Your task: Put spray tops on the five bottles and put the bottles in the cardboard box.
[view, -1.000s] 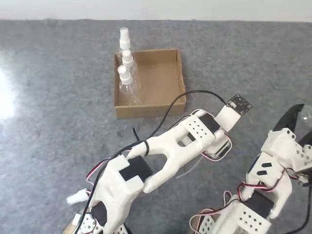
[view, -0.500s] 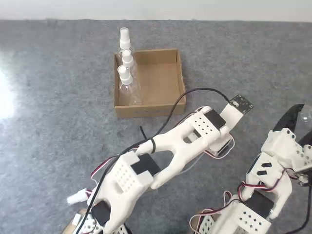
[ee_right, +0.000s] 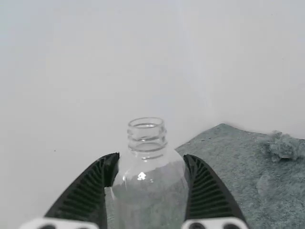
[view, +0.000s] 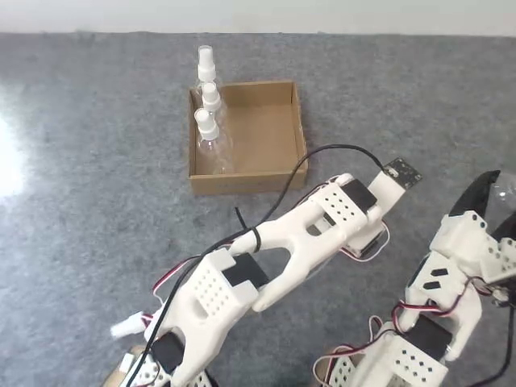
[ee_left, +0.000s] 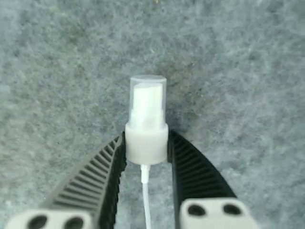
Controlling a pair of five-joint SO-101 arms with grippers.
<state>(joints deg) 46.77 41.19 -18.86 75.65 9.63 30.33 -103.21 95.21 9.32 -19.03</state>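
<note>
Grey, felt-like table surface, pale wall along its far edge.

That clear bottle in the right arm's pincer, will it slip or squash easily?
Probably light: the clear bottle looks empty, its neck uncapped. Its smooth rounded wall could slip or twist, though the right pincer has ribbed fingers against both sides. If it's thin plastic, a hard squeeze may dent it.
</note>
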